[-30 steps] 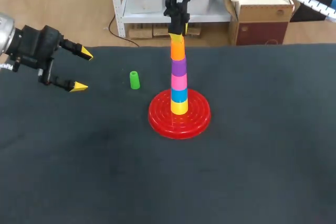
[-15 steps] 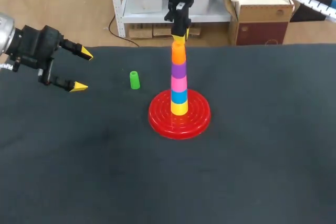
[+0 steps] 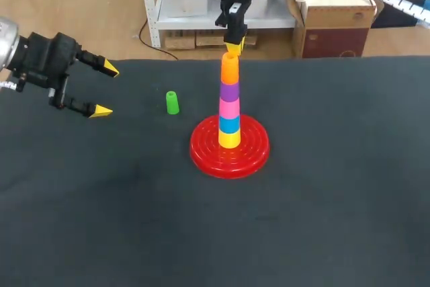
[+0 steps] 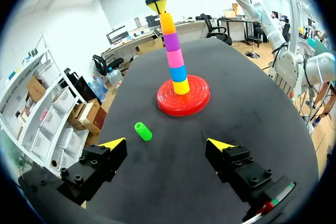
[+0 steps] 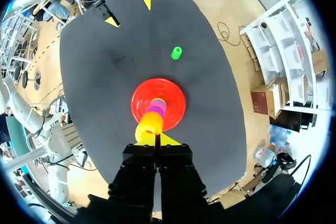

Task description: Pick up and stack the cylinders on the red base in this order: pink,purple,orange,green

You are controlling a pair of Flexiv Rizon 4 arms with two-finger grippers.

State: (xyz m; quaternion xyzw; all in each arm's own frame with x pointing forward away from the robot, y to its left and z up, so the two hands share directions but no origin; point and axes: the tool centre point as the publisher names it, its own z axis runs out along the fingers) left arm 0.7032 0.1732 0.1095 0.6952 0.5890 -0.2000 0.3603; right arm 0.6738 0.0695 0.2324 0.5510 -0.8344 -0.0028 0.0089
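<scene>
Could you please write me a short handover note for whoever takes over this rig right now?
Left gripper: open, empty, at the table's left side.
Right gripper: shut, empty, just above the stack's top.
Done: pink cylinder, purple cylinder and orange cylinder are stacked on the red base, above a yellow cylinder and a blue cylinder.
Left to do: the green cylinder, on the table between the left gripper and the base, goes on top.
</scene>
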